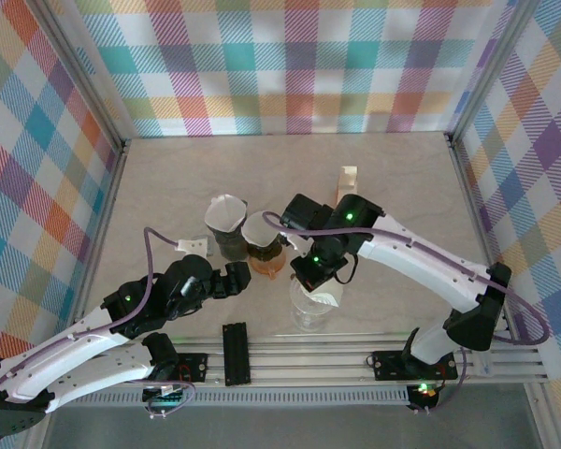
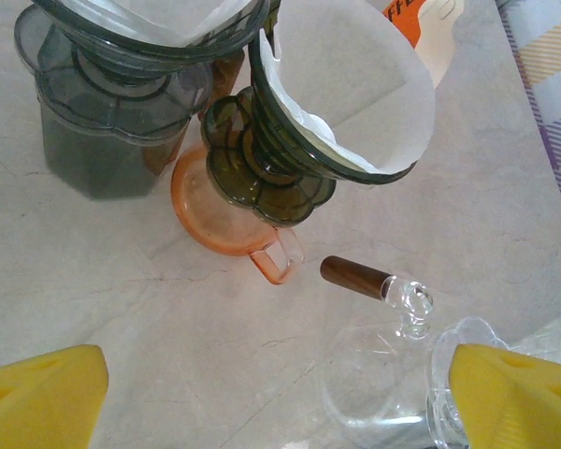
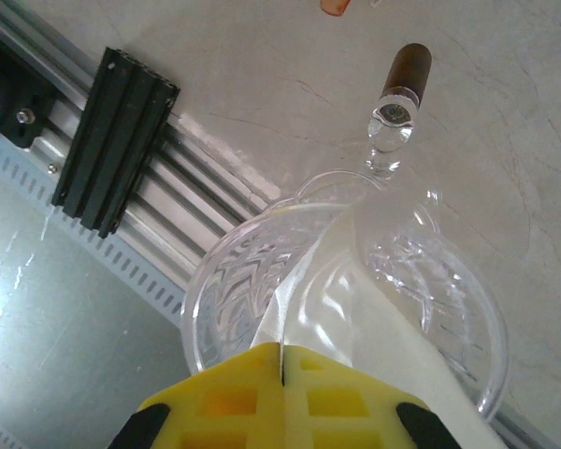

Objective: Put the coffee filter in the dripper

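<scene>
— Marble-look tabletop (image 1: 402,178), plaid walls (image 1: 290,56) on three sides. From my end: right gripper (image 3: 282,360) is clenched on the top edge of the coffee filter (image 3: 374,327), yellow pads pressed together with the paper between them
— Where's the filter relative to the dripper?
— Over the clear glass dripper (image 3: 224,281), which stands at the near edge by the aluminium rail (image 3: 196,187). On the right wrist cam the paper hangs folded flat and slants down inside the rim. I can't tell if its tip touches the bottom
— Left side?
— Left gripper (image 2: 276,402) is released, jaws spread wide, nothing between them. It hovers well above the table, just left of the clear glass dripper, whose wooden handle (image 2: 355,277) points toward the orange cup (image 2: 215,220)
— Other stuff?
— Two more drippers behind, both lined with white paper: an olive-green dripper (image 2: 271,168) sitting on that orange cup, and a smoke-grey dripper (image 2: 112,89) on a dark jar (image 2: 93,140) just to its left. Black extrusion block (image 1: 235,353) lies across the rail between the arm bases
— Any labels?
— I see a white packet (image 2: 430,28) at the back with an orange patch and white lettering. I make out what looks like "FF"; the rest runs out of frame
</scene>
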Available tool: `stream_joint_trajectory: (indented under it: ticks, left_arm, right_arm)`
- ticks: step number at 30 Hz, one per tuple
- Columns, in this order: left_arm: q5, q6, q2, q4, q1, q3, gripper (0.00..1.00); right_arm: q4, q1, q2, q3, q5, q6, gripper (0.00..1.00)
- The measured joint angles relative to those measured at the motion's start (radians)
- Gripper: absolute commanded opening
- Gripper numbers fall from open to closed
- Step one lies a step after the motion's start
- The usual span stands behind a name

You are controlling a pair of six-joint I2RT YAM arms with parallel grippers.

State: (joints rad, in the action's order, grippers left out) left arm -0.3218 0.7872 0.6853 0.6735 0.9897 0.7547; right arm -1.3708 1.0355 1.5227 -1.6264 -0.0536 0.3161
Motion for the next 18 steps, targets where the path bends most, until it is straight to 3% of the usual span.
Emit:
stream_joint_trajectory:
  ticks: [5, 13, 18]
  left_arm:
    - [0.008, 0.000, 0.002, -0.005, 0.000, 0.000, 0.94]
    - [0.035, 0.000, 0.019, -0.025, 0.000, 0.000, 0.94]
    - [0.075, -0.010, 0.045, -0.053, 0.000, 0.002, 0.87]
  right_arm:
    - [0.049, 0.000, -0.002, 0.054, 0.002, 0.009, 0.09]
    - [0.102, 0.000, -0.055, 0.088, 0.013, 0.021, 0.43]
    - [0.126, 0.000, -0.121, 0.094, 0.019, 0.036, 0.57]
